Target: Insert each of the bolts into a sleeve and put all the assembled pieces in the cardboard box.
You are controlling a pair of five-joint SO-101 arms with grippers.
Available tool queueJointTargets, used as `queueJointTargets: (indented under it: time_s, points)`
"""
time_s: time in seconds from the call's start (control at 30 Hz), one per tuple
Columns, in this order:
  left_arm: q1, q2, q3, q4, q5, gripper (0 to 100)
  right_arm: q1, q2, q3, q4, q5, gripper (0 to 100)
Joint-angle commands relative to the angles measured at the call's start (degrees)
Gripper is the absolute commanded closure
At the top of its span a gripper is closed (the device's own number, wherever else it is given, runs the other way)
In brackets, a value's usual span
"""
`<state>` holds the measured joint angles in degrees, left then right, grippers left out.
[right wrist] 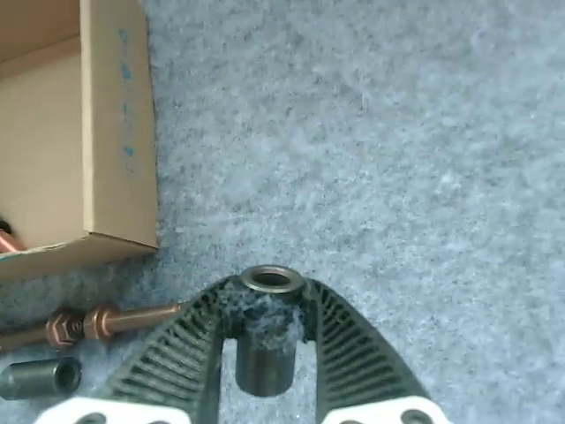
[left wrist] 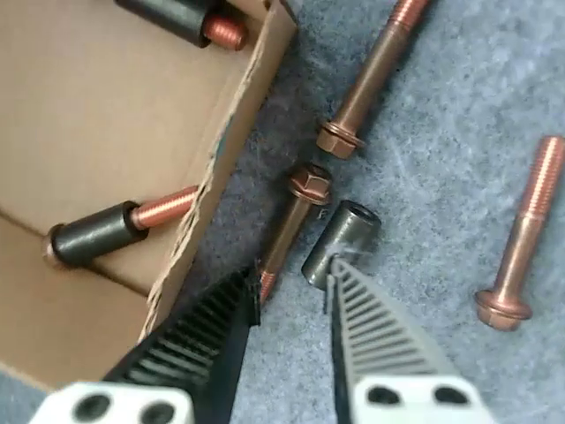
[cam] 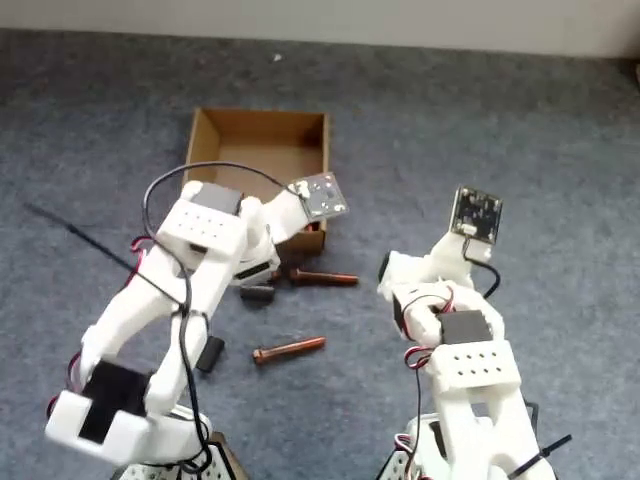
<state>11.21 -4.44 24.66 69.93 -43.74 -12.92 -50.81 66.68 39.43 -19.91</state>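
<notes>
The right tool [right wrist: 267,300] grips an upright sleeve [right wrist: 263,362] between its fingers. The left tool [left wrist: 293,276] stands part open and holds nothing. A loose bolt [left wrist: 296,221] has its end between the tips, and a second sleeve [left wrist: 342,240] lies on the bench [left wrist: 441,132] at one tip. Farther off to one side, the cardboard box [left wrist: 106,132] holds two assembled pieces [left wrist: 97,234].

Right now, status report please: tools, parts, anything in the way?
Left tool open over a loose bolt and loose sleeve by the cardboard box. Right tool shut on held sleeve. Two assembled pieces boxed.
</notes>
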Motion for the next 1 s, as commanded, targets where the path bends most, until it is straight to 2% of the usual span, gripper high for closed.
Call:
queueJointTargets:
  time_s: [0.0,0.3,0.47,0.7,0.87,0.97]
  points:
    - [0.84,4.79,-4.53,-0.09,-3.52,88,0.84,-0.04,-0.13,-1.45,0.09,99.2]
    - [0.75,13.67,-8.48,-0.09,-3.60,88,0.75,-0.04,-0.13,-1.45,0.09,99.2]
    - [0.57,17.89,-10.59,-0.18,-3.43,81,0.75,-0.04,-0.13,-1.45,0.09,99.2]
    - [0.57,24.48,-13.58,-2.64,-3.34,85,0.75,-0.04,-0.13,-1.45,0.09,99.2]
    - [1.10,25.10,-14.11,-2.46,-3.08,94,0.75,-0.04,-0.13,-1.45,0.09,99.2]
    - [1.89,25.01,-14.37,-2.29,1.58,100,0.75,-0.04,-0.13,-1.45,0.09,99.2]
